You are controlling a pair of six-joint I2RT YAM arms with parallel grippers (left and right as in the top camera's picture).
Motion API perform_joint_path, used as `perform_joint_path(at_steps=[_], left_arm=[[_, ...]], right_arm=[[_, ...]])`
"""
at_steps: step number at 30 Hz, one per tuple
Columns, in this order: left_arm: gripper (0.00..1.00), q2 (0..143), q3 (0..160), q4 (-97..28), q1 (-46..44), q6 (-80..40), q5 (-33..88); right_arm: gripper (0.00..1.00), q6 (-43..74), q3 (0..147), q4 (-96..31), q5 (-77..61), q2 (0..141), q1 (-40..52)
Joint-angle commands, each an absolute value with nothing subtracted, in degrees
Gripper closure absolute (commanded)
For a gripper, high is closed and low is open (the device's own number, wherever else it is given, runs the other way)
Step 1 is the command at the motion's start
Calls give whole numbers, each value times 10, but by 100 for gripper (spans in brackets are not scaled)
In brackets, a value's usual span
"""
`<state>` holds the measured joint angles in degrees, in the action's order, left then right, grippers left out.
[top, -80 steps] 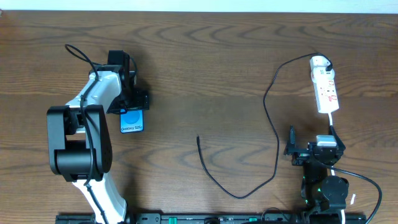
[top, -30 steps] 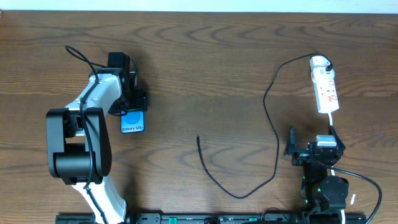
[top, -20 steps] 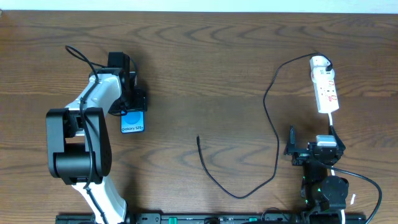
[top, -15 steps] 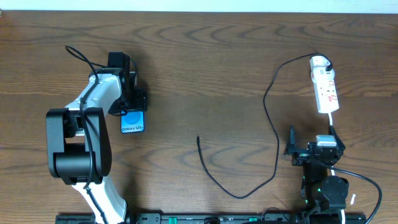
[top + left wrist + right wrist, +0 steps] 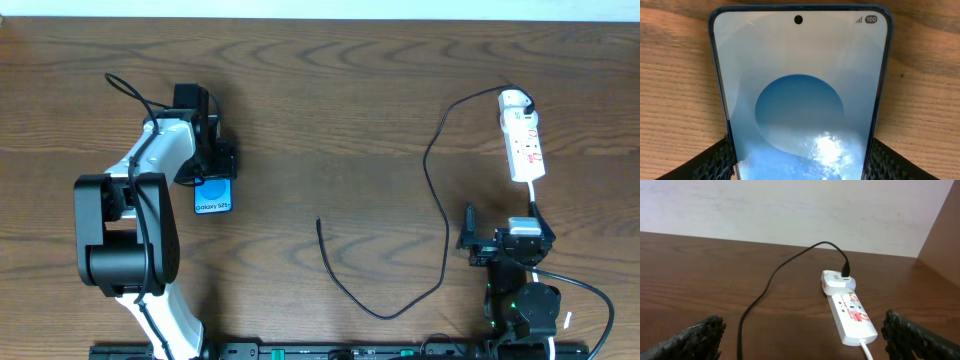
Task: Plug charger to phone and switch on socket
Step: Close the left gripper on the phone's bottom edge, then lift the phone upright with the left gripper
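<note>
The phone [image 5: 213,197] lies flat on the wooden table at the left, its light-blue screen up; it fills the left wrist view [image 5: 800,100]. My left gripper [image 5: 211,168] [image 5: 800,167] is shut on it, one finger on each long edge. The charger [image 5: 444,215] is a thin black cable. Its loose tip [image 5: 319,222] lies mid-table and its black plug [image 5: 845,271] sits in the rounded far end of the socket [image 5: 523,135] [image 5: 852,312]. My right gripper [image 5: 505,228] [image 5: 805,345] is open wide and empty, just short of the socket's near end.
The socket's white cord [image 5: 535,195] [image 5: 867,350] runs back towards my right arm. The charger cable [image 5: 770,282] loops wide across the table's right half. A pale wall [image 5: 790,210] stands behind the table's far edge.
The left arm and the phone shifted very slightly early on. Over the last second nothing has moved.
</note>
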<state>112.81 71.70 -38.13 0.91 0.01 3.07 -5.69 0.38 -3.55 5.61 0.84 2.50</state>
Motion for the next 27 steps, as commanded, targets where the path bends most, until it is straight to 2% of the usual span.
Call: perform_joint_path(at_steps=[1, 27], left_arm=[[91, 1157, 689, -378, 9, 4, 8], [93, 1083, 709, -376, 9, 3, 8]], right_arm=[[1, -65, 3, -37, 55, 5, 31], [1, -65, 3, -37, 55, 5, 31]])
